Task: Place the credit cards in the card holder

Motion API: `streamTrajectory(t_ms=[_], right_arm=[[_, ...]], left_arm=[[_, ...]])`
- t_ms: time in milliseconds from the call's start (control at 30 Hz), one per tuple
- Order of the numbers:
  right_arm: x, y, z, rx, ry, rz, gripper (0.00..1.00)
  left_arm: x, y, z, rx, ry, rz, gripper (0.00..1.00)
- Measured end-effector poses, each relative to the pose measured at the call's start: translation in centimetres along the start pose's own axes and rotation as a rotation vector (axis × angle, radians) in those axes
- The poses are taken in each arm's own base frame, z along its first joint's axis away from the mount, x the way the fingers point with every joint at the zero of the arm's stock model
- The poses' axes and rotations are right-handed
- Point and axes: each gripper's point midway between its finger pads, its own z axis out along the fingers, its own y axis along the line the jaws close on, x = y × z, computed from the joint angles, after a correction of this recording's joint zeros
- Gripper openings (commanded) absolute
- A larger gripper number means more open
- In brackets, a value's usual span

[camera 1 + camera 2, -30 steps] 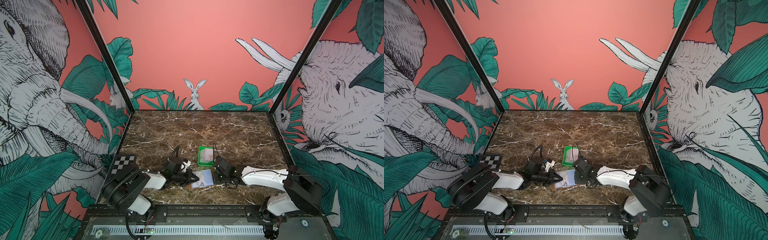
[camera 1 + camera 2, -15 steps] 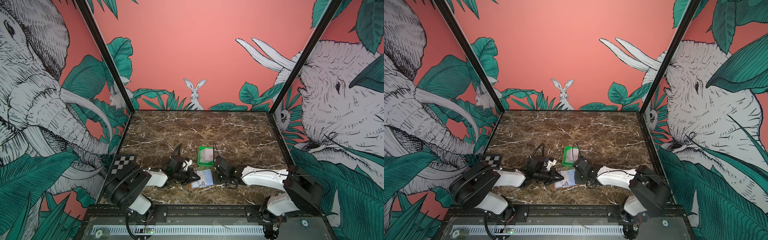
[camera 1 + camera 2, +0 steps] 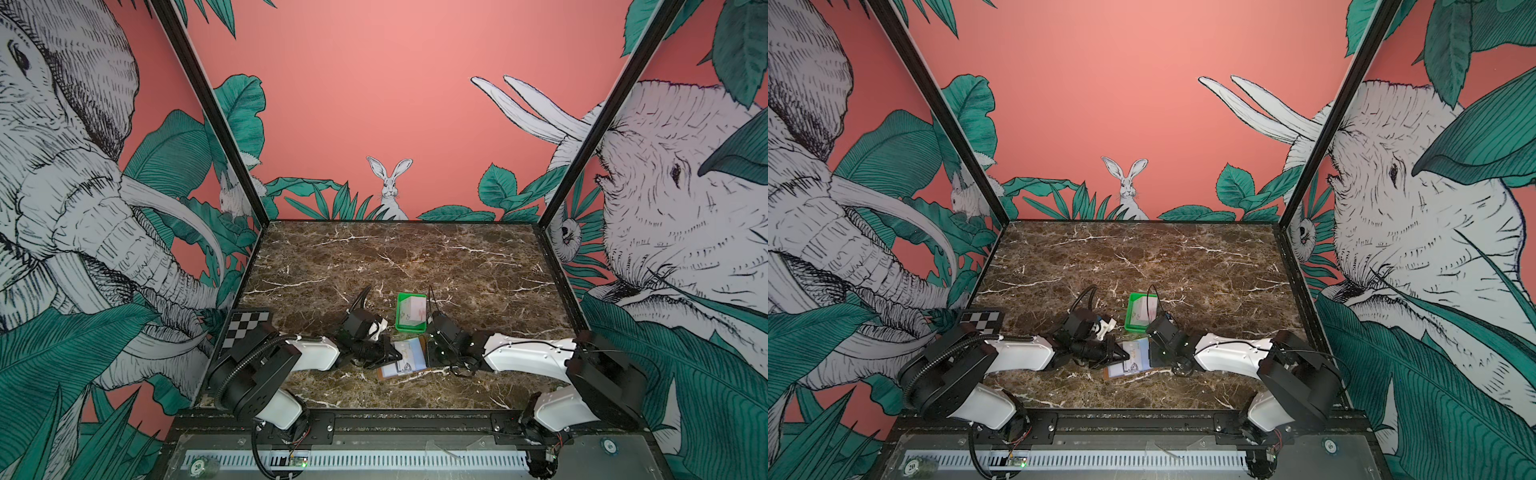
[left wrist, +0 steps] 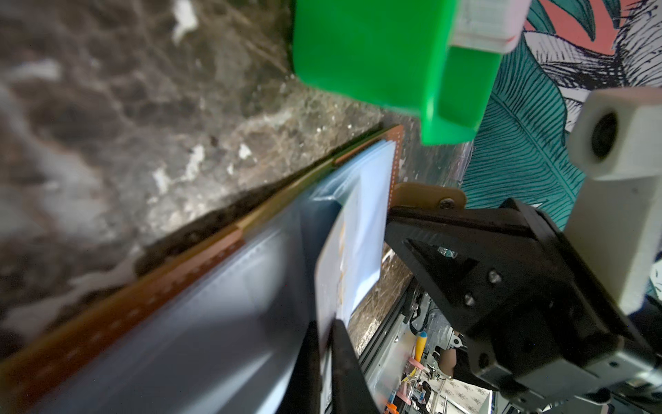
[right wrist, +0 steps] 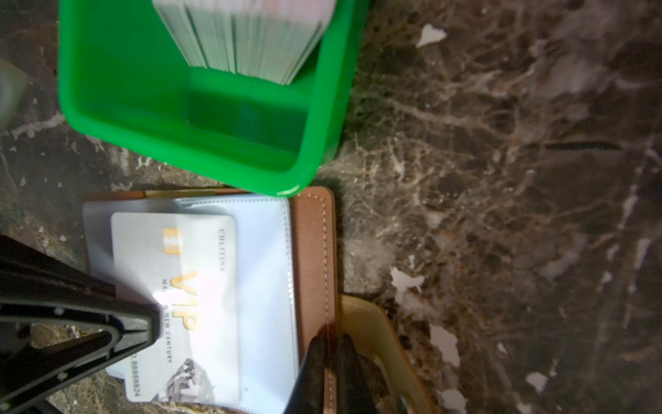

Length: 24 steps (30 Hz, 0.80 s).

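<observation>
The tan card holder (image 3: 409,366) (image 3: 1130,369) lies open on the marble, clear sleeves up, just in front of the green tray. My left gripper (image 3: 395,355) (image 4: 324,335) is shut on a pale credit card (image 5: 200,286) (image 4: 345,251) printed VIP. Its far end lies under a clear sleeve (image 5: 265,251). From the other side, my right gripper (image 3: 428,359) (image 5: 329,346) is shut on the holder's brown stitched edge (image 5: 311,251), beside the snap tab (image 5: 372,333). More credit cards (image 5: 243,36) (image 3: 415,309) stand stacked in the tray.
The bright green tray (image 3: 409,329) (image 5: 179,143) stands just beyond the holder's far edge. A checkerboard marker (image 3: 245,328) sits at the table's left edge. Both arms lie low along the front, fingertips a card's width apart.
My left gripper has edged right with the card toward the holder's sleeve. The right gripper and the holder have stayed put.
</observation>
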Motion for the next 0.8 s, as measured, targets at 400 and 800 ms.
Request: streamTrajectory(t_ms=[400,800], right_arm=[[0.1,0.2,0.0,-0.021,-0.005,0.004,0.08],[0.2,0.4,0.0,-0.031,-0.002,0.026,0.08]], left_arm=[[-0.3,0.6,-0.5,-0.100,-0.021,0.012,0.24],[0.4,1.8,-3.0,-0.238,-0.045,0.035,0.27]])
